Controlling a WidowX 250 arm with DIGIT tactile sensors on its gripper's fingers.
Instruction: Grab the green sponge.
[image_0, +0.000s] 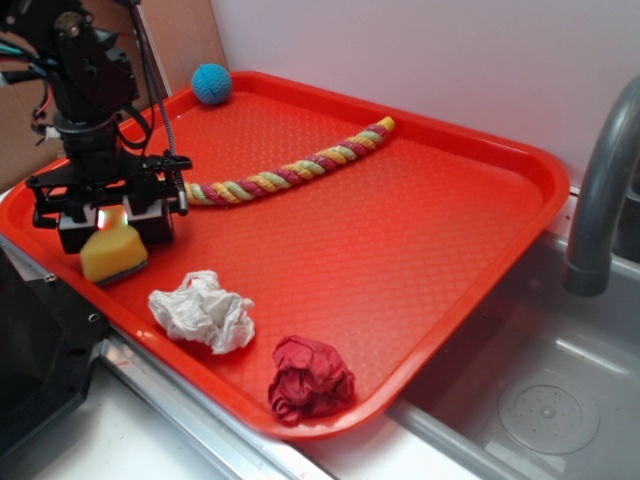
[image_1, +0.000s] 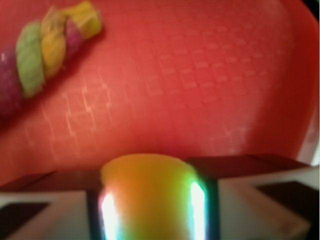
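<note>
The tool (image_0: 112, 228) grips the green sponge (image_0: 113, 252) between its fingers on the red tray (image_0: 400, 250), beside the braided rope (image_0: 290, 172).

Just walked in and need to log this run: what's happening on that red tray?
The WidowX arm's gripper is at the near left corner of the red tray, fingers on either side of the green sponge. The wrist view shows the sponge filling the gap between them. The braided rope, blue ball, white paper wad and dark red wad lie untouched.
</note>
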